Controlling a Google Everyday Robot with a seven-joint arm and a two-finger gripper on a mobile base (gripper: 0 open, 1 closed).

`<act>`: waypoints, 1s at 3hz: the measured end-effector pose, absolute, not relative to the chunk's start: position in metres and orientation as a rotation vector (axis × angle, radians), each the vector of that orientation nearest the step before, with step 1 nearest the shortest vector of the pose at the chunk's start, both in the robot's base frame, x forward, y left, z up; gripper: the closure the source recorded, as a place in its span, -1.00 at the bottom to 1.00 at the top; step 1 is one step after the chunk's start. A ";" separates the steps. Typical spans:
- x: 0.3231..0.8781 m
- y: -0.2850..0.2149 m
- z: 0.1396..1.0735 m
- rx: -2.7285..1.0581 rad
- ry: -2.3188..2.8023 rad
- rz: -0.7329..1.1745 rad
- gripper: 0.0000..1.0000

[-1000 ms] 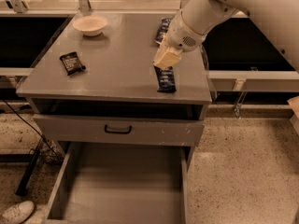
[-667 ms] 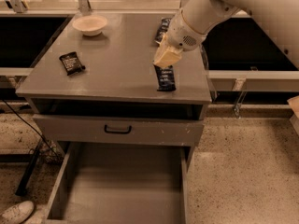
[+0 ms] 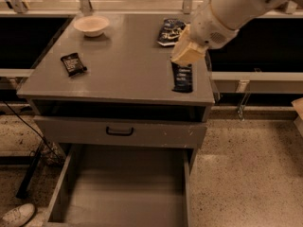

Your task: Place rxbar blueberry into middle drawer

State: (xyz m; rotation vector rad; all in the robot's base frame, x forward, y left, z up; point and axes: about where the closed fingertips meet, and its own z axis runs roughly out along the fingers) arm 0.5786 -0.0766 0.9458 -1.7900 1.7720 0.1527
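The rxbar blueberry [image 3: 182, 77], a dark navy bar with white print, hangs from my closed gripper above the cabinet top near its right front corner. My gripper [image 3: 187, 54] is at the bar's far end and covers that end. It is holding the bar. The middle drawer [image 3: 123, 193] is pulled out at the bottom of the view, a wide grey tray with a bare floor. It sits well below and in front of the bar.
On the grey cabinet top [image 3: 123, 65] are a black-wrapped bar [image 3: 73, 64] at the left, a white bowl [image 3: 92, 25] at the back left and a blue-and-white snack bag [image 3: 170, 31] behind my gripper. A closed drawer front with a black handle [image 3: 120, 131] is above the open drawer. A shoe [image 3: 16, 215] and cables lie on the floor at the left.
My gripper and the bar beneath it appear a little further right. Nothing else has moved.
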 end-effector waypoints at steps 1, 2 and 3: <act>0.542 -0.105 0.950 -1.729 1.796 0.147 1.00; 0.517 -0.127 0.940 -1.680 1.831 0.163 1.00; 0.497 -0.157 0.911 -1.626 1.862 0.225 1.00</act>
